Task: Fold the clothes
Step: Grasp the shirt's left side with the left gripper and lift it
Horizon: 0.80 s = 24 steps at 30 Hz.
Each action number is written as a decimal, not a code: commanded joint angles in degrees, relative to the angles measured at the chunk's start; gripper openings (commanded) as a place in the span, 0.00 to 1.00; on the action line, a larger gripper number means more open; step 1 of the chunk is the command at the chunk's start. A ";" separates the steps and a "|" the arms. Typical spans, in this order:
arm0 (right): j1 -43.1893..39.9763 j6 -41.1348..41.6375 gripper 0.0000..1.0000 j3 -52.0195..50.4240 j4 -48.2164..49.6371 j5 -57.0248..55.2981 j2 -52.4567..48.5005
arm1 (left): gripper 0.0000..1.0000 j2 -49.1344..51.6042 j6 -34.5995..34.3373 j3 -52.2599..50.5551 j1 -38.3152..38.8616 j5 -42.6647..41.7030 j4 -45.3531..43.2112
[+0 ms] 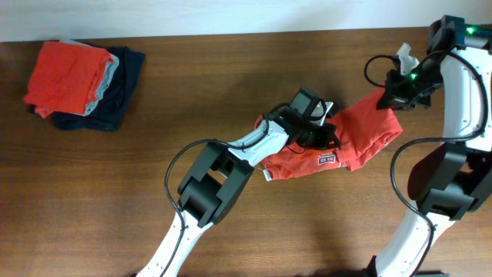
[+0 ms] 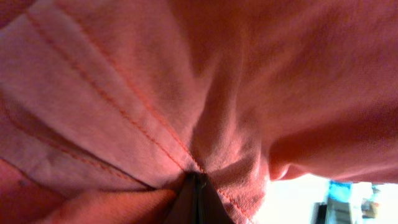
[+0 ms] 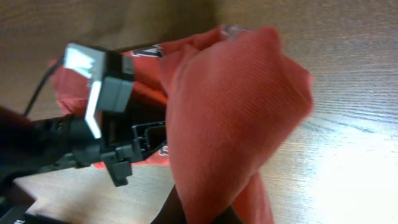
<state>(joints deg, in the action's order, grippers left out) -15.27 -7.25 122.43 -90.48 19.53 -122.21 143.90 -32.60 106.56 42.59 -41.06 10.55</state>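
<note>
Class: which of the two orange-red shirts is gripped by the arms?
The lettered shirt at centre-right, pinched by the left end effector and right end effector; the other shirt lies folded on the far-left pile.

Two red shirts showed, a piled shirt (image 1: pixel 65 77) and a held shirt (image 1: pixel 361 138); one navy garment (image 1: pixel 127 73); one grey garment (image 1: pixel 110 78); one table (image 1: pixel 231 85); two arms (image 1: pixel 207 185) (image 1: pixel 461 85).

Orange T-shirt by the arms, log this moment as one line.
orange T-shirt: bunched, unfolded | left fingers: shut on it | right fingers: shut on it, end raised | folded orange shirt: apart, untouched
</note>
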 commanded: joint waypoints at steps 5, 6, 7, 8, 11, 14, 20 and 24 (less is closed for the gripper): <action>3.15 0.50 0.04 1.40 0.09 1.66 0.39 | 0.00 3.74 -5.55 1.64 -0.92 -8.92 -1.77; 3.32 0.50 0.04 1.40 0.09 1.66 0.39 | 0.00 3.74 -5.53 2.32 -0.92 -9.38 -1.75; 3.45 0.50 0.04 1.40 0.09 1.68 0.39 | 0.00 3.72 -5.53 3.06 -0.92 -9.97 -1.75; 3.63 0.50 0.04 1.40 0.04 1.68 0.39 | 0.00 3.72 -5.44 4.22 -1.03 -10.71 -1.73; 4.11 0.50 0.04 1.40 -0.24 1.70 0.39 | 0.00 3.72 -5.09 6.86 -1.62 -11.47 -0.72; 4.92 0.48 0.04 1.40 -0.83 1.70 0.42 | 0.00 3.72 -5.09 8.59 -2.73 -11.69 -0.48; 6.14 0.46 0.04 1.40 -0.87 1.68 0.48 | 0.00 3.72 -5.05 8.90 -4.70 -11.67 -0.02; 6.27 0.48 0.04 1.40 -0.87 1.68 0.90 | 0.00 3.72 -2.95 9.09 -5.27 -7.37 1.90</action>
<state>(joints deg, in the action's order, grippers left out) -9.41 -7.27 122.43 -91.15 19.62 -122.21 146.91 -37.21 114.67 37.56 -50.85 11.33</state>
